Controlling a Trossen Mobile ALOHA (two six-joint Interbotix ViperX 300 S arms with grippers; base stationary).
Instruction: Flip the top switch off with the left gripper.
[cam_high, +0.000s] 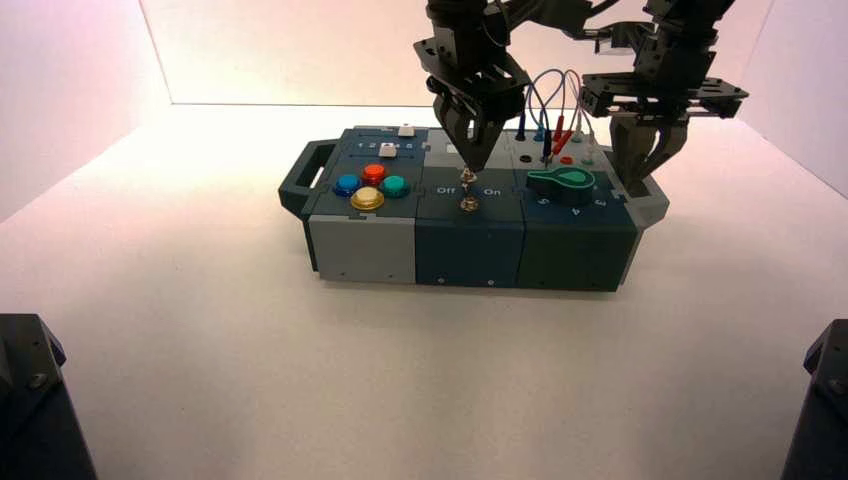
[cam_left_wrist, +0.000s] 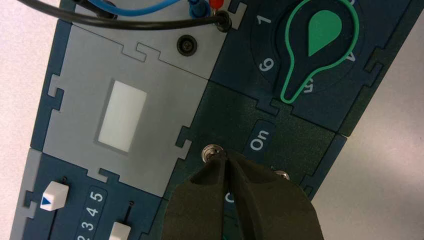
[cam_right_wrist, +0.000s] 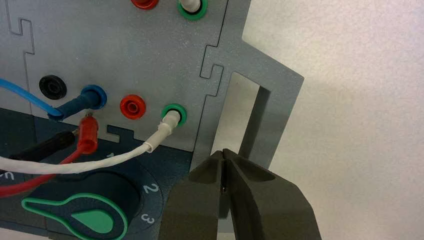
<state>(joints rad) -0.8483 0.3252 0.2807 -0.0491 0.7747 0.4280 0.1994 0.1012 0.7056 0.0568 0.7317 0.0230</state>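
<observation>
Left claw (cam_left_wrist: 226, 156), fingers pressed together, tips at top switch (cam_left_wrist: 212, 152), silver toggle in box's middle section, beside "On" lettering (cam_left_wrist: 259, 140). Right claw (cam_right_wrist: 224, 152), fingers pressed together, above box's right handle (cam_right_wrist: 278, 100).

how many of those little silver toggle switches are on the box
2: the top one, at the left arm's pincer tip; the other nearer the box's front edge, in line below it.

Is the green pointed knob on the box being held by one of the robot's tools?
No, nothing grips the green knob.
</observation>
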